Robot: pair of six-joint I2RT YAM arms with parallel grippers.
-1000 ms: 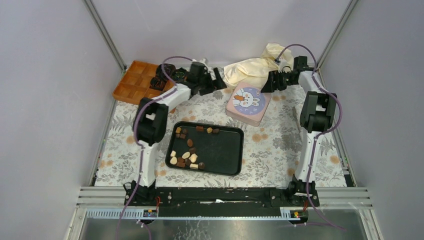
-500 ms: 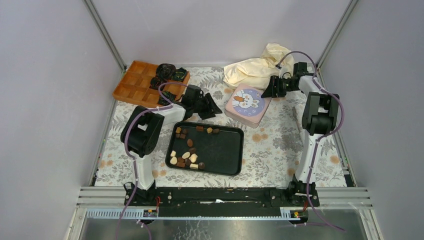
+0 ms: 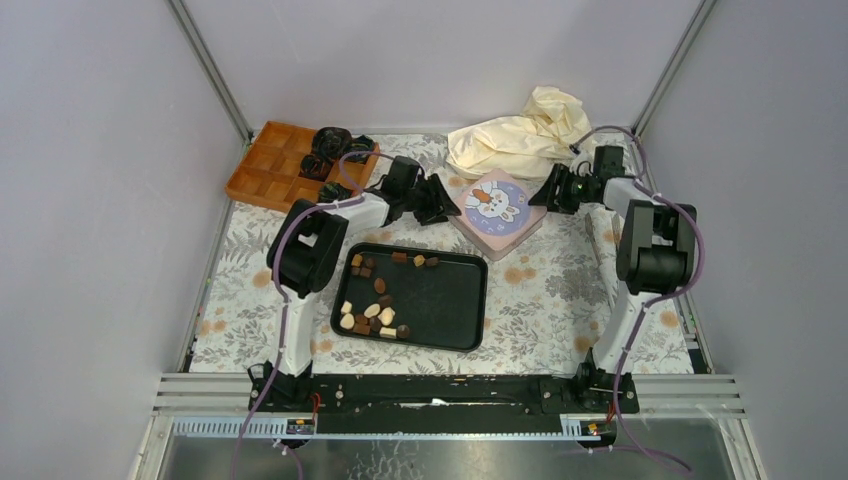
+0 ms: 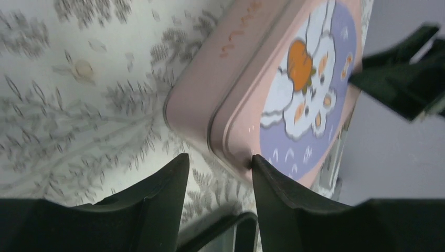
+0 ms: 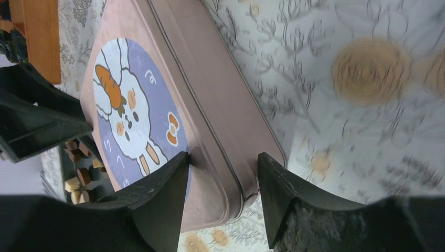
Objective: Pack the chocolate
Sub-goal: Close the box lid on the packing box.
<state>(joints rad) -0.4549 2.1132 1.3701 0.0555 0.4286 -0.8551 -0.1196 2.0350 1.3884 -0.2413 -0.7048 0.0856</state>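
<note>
The chocolate point(image 3: 372, 300) lies as several small dark, tan and cream pieces on the left half of a black tray point(image 3: 450, 300); some of it shows in the right wrist view point(image 5: 78, 173). A pink tin with a bunny lid point(image 3: 497, 208) stands behind the tray. My left gripper point(image 3: 441, 201) is at the tin's left corner point(image 4: 252, 105), open. Its one fingertip point(image 4: 258, 163) touches the lid rim, with the tin's corner between the jaws. My right gripper point(image 3: 552, 190) straddles the tin's right edge point(image 5: 220, 157), one finger on the lid and the other against the side wall.
An orange compartment tray point(image 3: 262, 168) with crumpled dark paper cups point(image 3: 330, 145) sits at the back left. A cream cloth bag point(image 3: 520, 135) lies at the back behind the tin. Floral cloth point(image 3: 540, 290) covers the table between grey walls.
The left arm swung from the orange tray over to the tin's left corner. The right gripper came down onto the tin's right edge. Both jaws narrowed, and the tin turned slightly.
</note>
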